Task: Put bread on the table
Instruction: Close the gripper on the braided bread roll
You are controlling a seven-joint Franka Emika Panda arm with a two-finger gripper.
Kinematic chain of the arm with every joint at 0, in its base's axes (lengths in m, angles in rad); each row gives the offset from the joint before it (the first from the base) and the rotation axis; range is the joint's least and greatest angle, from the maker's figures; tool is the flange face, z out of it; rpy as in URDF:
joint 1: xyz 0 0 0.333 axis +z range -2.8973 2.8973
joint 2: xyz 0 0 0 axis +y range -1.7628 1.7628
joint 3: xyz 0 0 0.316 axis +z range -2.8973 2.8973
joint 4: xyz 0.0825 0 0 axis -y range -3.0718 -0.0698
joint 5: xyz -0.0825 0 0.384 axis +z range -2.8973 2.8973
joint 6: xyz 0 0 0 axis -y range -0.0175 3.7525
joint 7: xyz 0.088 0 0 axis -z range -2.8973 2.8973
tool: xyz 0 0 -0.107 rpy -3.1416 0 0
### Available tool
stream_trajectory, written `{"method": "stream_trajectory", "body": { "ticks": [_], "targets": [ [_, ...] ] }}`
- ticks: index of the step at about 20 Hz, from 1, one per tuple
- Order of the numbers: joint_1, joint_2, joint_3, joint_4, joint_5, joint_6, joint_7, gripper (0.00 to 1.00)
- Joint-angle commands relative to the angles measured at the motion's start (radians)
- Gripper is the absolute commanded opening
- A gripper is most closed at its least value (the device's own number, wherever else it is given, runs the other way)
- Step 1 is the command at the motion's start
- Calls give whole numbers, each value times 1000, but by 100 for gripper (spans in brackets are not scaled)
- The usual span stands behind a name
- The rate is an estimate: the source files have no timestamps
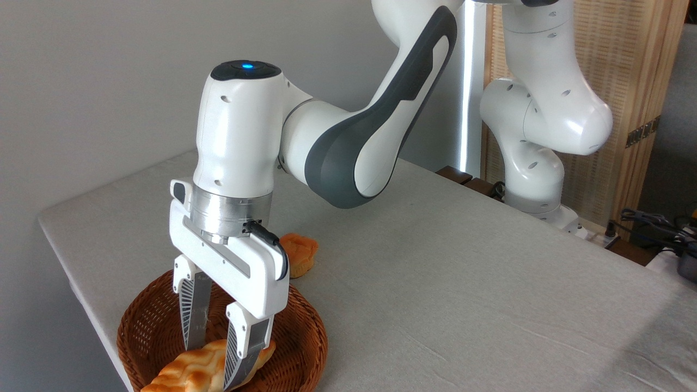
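Pincer astride bread, wicker basket

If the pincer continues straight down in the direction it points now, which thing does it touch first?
The pincer points down at the braided bread lying in the wicker basket. Its fingers already stand on both sides of the loaf, so the bread comes first, then probably the basket floor. Whether they already touch is unclear.

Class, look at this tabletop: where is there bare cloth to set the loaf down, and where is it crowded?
Free: the wide stretch of table right of the basket, reaching to the robot base, and the far-left corner behind the arm. Crowded: the near-left corner, where the gripper straddles the bread in the basket, with the small bun just behind.
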Motion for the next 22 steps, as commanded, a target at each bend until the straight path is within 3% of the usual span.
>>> {"method": "stream_trajectory", "body": {
  "ticks": [1,8,9,11,13,22],
  "targets": [
    [1,22,-14,2,-10,22,21,100],
    [1,29,-16,2,-7,31,30,99],
    [1,29,-16,2,-7,32,32,89],
    [1,28,-16,3,-11,34,48,58],
    [1,28,-13,3,-11,34,81,40],
    [3,26,-13,3,-19,34,105,39]
  ]
}}
